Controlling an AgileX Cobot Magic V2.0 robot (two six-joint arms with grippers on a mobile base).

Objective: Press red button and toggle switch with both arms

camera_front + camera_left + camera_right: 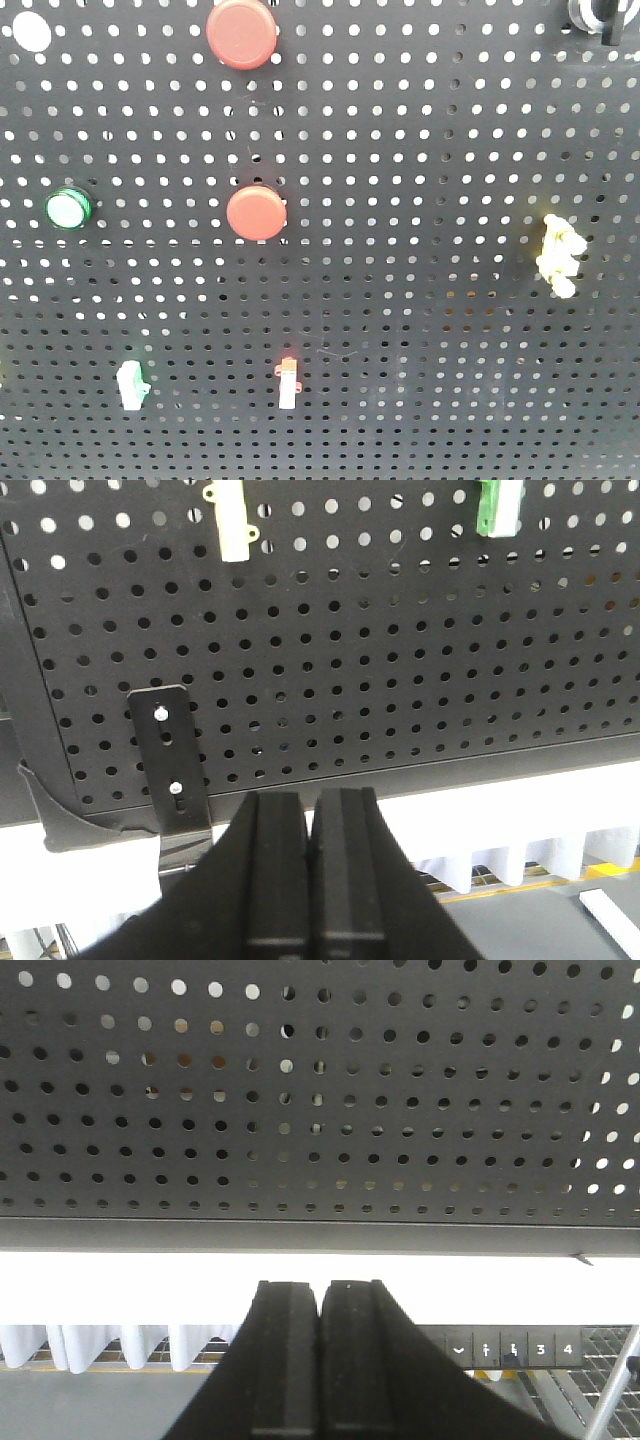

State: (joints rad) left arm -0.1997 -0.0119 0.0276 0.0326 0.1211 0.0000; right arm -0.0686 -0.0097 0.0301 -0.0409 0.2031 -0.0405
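In the front view a black pegboard [420, 300] carries a large red button [241, 33] at the top and a smaller red button [256, 212] in the middle. A small white toggle switch with a red base [288, 380] sits below them. Neither arm shows in this view. My left gripper [311, 805] is shut and empty, below the pegboard's lower edge; a cream switch [230, 525] and a green switch [497, 505] sit far above it. My right gripper [320, 1290] is shut and empty, below the board's lower edge [320, 1235].
The board also holds a green button [68, 209], a white round cap [32, 32], a green-and-white switch [131, 385], a yellow toggle cluster [558, 255] and a black knob [600, 15]. A black bracket [170, 770] hangs at the board's lower left.
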